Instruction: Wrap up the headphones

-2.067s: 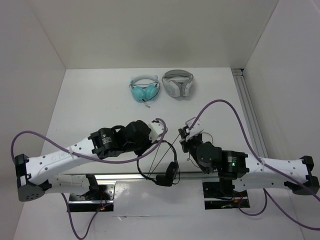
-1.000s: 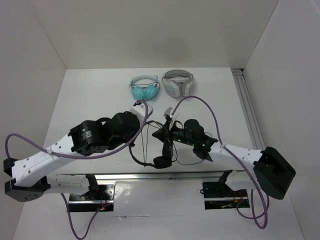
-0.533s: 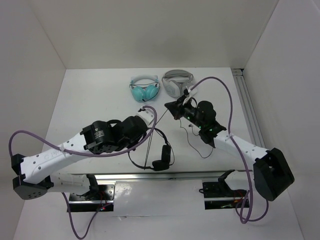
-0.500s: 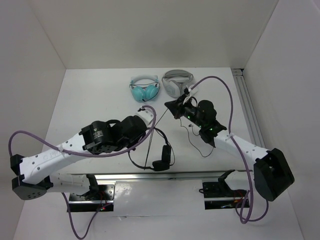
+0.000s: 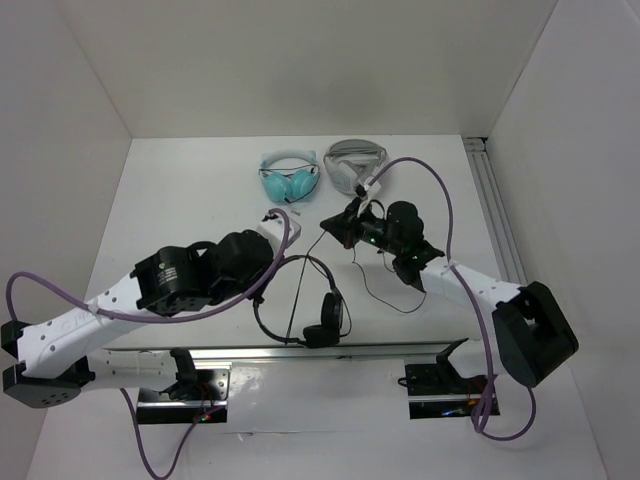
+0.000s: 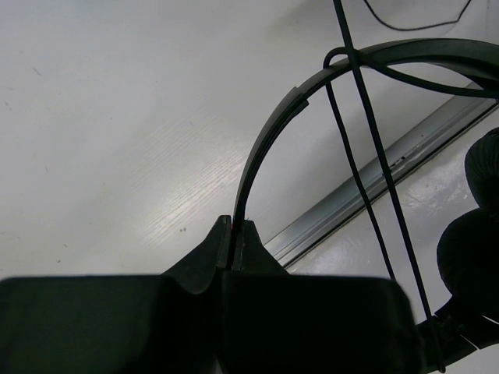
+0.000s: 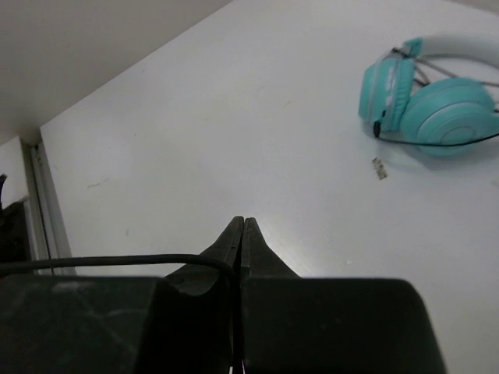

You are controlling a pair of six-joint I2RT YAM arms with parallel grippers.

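The black headphones (image 5: 326, 312) hang near the table's front edge, ear pads low and the thin headband (image 6: 312, 86) arching up. My left gripper (image 5: 283, 258) is shut on the middle of the headband; the left wrist view shows the jaws closed on it (image 6: 234, 226). The thin black cable (image 5: 305, 280) runs taut from the headphones up to my right gripper (image 5: 330, 228), which is shut on it. In the right wrist view the cable (image 7: 117, 261) enters the closed jaws from the left. Cable strands (image 6: 355, 140) cross the headband. A slack loop (image 5: 385, 295) lies on the table.
Teal headphones (image 5: 288, 180) and white-and-grey headphones (image 5: 355, 165) lie at the back of the table; the teal pair also shows in the right wrist view (image 7: 429, 86). A metal rail (image 5: 380, 350) runs along the near edge and another (image 5: 495, 220) along the right side.
My right gripper has moved slightly left with the cable, pulling it taut. My left arm has drawn back to the left, still holding the headband.
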